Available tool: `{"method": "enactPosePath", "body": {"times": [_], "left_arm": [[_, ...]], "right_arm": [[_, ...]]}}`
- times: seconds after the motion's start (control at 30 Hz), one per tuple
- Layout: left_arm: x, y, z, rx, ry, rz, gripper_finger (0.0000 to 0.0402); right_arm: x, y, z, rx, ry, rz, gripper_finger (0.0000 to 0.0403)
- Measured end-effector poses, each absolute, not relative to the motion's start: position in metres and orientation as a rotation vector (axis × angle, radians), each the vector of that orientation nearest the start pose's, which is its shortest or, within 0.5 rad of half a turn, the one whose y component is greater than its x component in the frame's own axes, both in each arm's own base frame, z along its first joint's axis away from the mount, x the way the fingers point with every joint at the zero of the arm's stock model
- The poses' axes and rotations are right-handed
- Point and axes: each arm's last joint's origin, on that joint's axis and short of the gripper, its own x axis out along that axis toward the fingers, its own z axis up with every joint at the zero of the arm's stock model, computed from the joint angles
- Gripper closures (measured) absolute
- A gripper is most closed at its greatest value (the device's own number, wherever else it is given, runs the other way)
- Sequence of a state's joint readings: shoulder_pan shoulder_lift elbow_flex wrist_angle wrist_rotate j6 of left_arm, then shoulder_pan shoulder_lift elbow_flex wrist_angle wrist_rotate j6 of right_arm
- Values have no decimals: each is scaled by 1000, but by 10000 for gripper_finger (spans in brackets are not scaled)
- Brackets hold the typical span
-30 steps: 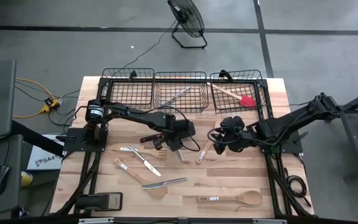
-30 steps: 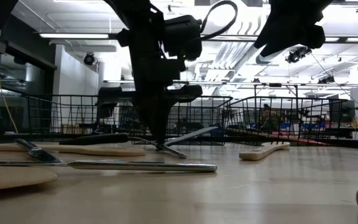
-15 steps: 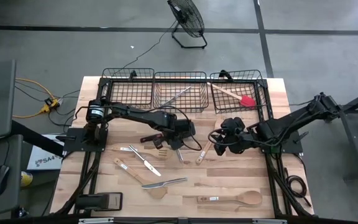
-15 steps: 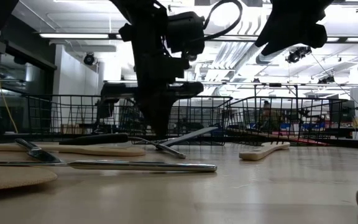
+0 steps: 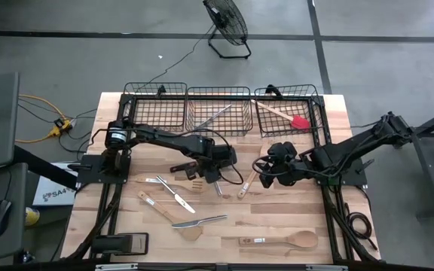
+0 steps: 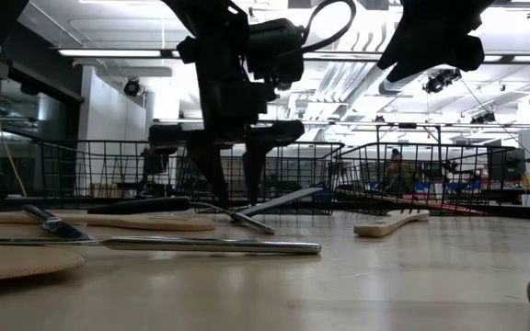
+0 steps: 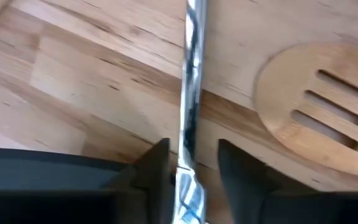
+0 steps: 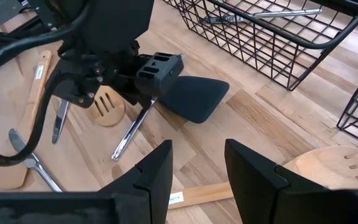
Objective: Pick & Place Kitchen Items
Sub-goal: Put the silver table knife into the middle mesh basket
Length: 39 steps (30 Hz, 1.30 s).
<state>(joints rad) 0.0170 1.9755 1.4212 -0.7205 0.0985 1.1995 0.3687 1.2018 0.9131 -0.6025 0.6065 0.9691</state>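
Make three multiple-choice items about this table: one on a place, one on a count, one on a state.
1. Where is the red-headed spatula?
A. right basket
B. left basket
C. bare table

2. How many black wire baskets stand at the table's far edge?
A. two
B. three
C. five

3. How is the left gripper?
A. shut on a wooden spoon
B. open astride a metal utensil
C. inside a basket

Answers: 1 A, the high view shows it there. 2 B, three side by side. 3 B, the fingers stand apart beside the handle.

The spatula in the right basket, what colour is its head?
Red, on a light wooden handle; the spatula shows best in the high view.
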Motion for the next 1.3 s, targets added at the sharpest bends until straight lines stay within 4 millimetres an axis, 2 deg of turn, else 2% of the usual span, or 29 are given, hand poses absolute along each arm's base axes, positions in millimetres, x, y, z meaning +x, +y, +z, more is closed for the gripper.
{"method": "enactPosePath", "body": {"times": [0.1, 0.17, 0.6, 0.73, 1.07, 1.17, 1.3], "left_arm": [[394, 4, 177, 964, 1038, -796, 219], [395, 5, 177, 967, 1035, -795, 208], [401, 5, 150, 923, 1067, -857, 206], [399, 4, 144, 897, 1084, -886, 234], [394, 21, 136, 774, 1136, -906, 351], [395, 27, 129, 757, 1153, -908, 368], [395, 27, 124, 743, 1160, -917, 368]], "right_arm": [[224, 69, 266, 499, 596, -567, 265], [224, 69, 266, 499, 596, -567, 265], [224, 69, 266, 491, 599, -571, 265], [224, 69, 266, 489, 603, -573, 265], [224, 69, 266, 490, 603, -574, 265], [224, 69, 266, 492, 602, -574, 265], [224, 69, 266, 496, 603, -573, 265]]}}
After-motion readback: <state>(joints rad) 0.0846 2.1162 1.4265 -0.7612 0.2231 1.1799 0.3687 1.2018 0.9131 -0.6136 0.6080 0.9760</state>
